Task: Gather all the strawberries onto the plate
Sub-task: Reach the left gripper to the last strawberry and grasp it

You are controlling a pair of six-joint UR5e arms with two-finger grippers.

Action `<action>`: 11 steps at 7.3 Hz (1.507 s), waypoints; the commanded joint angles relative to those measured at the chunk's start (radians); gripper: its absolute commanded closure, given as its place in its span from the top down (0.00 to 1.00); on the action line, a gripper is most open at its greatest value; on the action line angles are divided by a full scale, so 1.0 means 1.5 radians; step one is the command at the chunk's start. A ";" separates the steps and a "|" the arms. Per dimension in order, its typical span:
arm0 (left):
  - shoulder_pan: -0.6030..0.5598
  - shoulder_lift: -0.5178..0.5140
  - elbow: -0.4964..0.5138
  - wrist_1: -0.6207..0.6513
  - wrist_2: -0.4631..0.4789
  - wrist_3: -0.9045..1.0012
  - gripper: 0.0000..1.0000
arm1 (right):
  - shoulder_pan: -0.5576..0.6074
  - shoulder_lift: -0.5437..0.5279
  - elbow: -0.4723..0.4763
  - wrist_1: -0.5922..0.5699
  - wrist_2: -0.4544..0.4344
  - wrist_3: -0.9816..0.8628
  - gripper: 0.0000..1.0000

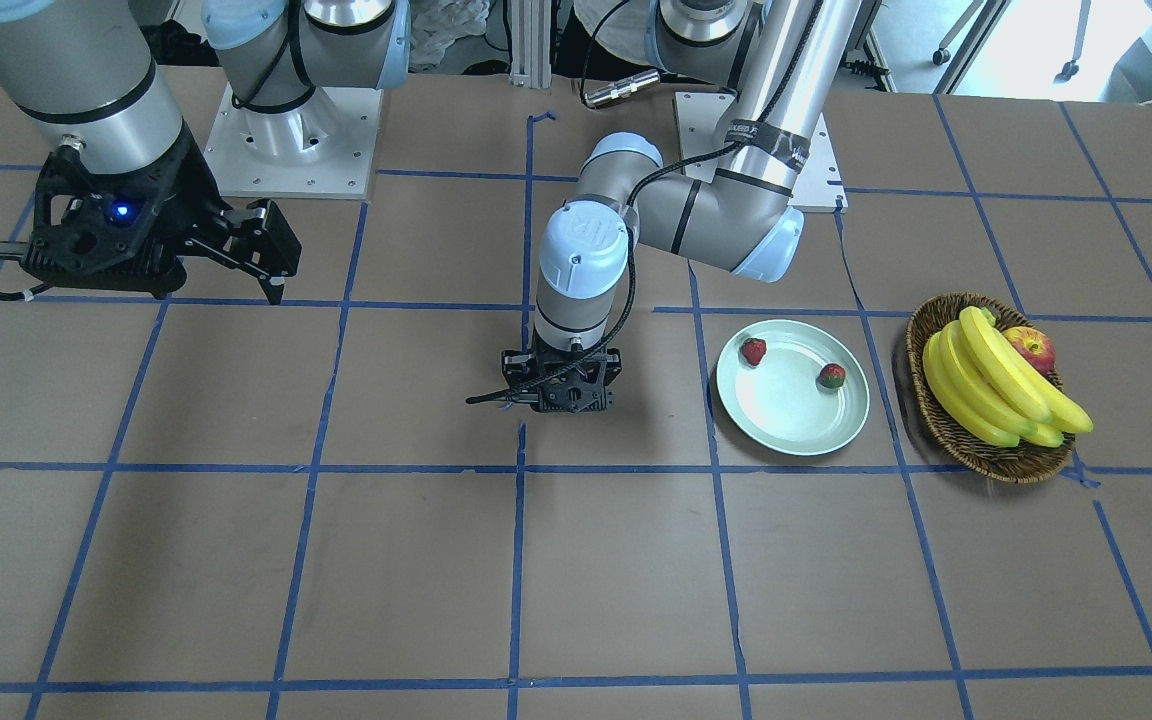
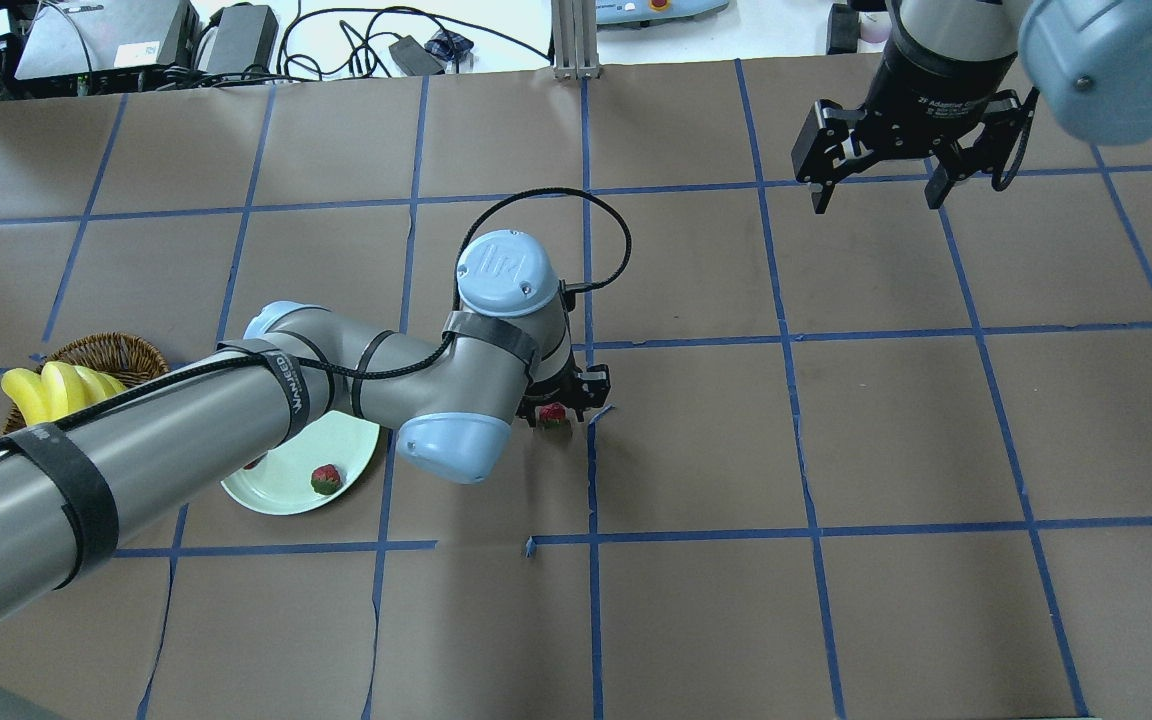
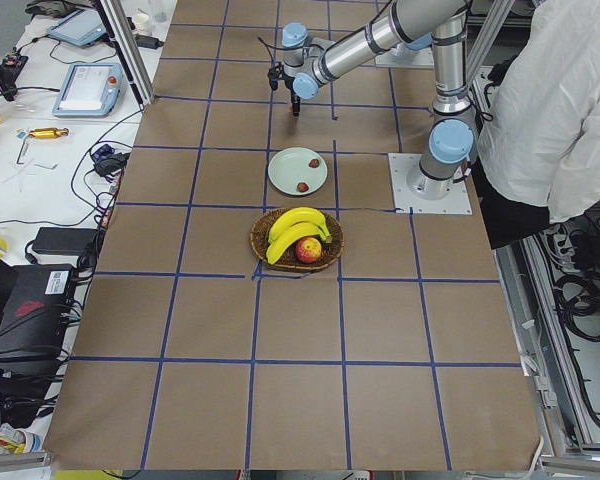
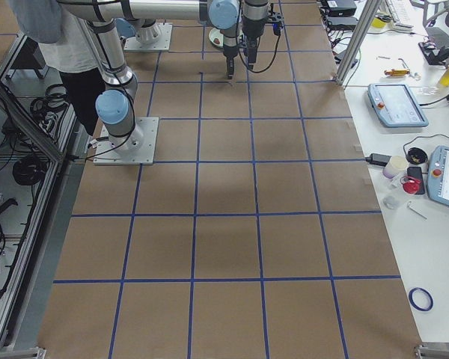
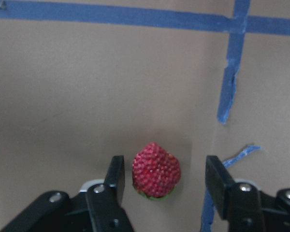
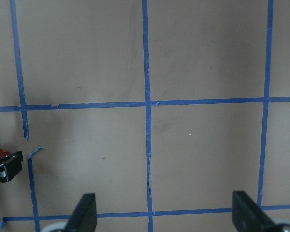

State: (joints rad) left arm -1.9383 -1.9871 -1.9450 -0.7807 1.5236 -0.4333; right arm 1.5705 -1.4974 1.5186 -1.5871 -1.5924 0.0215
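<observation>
Two strawberries lie on the pale mint-green plate, which also shows in the overhead view. A third strawberry lies on the brown table near a blue tape crossing. My left gripper is down at the table, open, with one finger on each side of this berry; the left finger is almost at it and the right one stands apart. My right gripper is open and empty, held high over the table.
A brown wicker basket with bananas and a red-yellow apple stands right beside the plate. A person in white stands by the robot's base. Blue tape lines grid the table.
</observation>
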 commanded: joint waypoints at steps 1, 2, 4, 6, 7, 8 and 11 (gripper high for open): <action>0.001 0.007 0.003 -0.001 0.013 0.033 0.00 | -0.001 0.004 0.000 0.000 0.001 0.000 1.00; 0.004 0.015 0.004 -0.003 0.035 0.054 0.00 | -0.001 0.004 0.000 0.000 0.001 0.000 1.00; 0.087 0.055 0.006 -0.049 0.075 0.175 0.00 | -0.001 0.004 -0.001 0.000 0.001 0.000 1.00; 0.224 0.110 0.002 -0.132 0.076 0.373 0.02 | -0.001 0.004 -0.007 0.000 0.001 -0.001 1.00; 0.279 0.136 -0.010 -0.178 0.084 0.456 0.02 | -0.001 0.003 -0.005 0.000 0.001 0.000 1.00; 0.324 0.150 -0.048 -0.177 0.085 0.534 0.02 | -0.001 0.003 -0.008 0.000 0.001 0.000 1.00; 0.357 0.169 -0.079 -0.168 0.082 0.549 1.00 | -0.001 0.003 -0.008 0.000 0.001 0.000 1.00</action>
State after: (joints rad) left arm -1.4113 -1.7544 -2.0619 -1.0380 1.6474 0.3999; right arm 1.5692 -1.4925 1.5066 -1.5877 -1.5907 0.0214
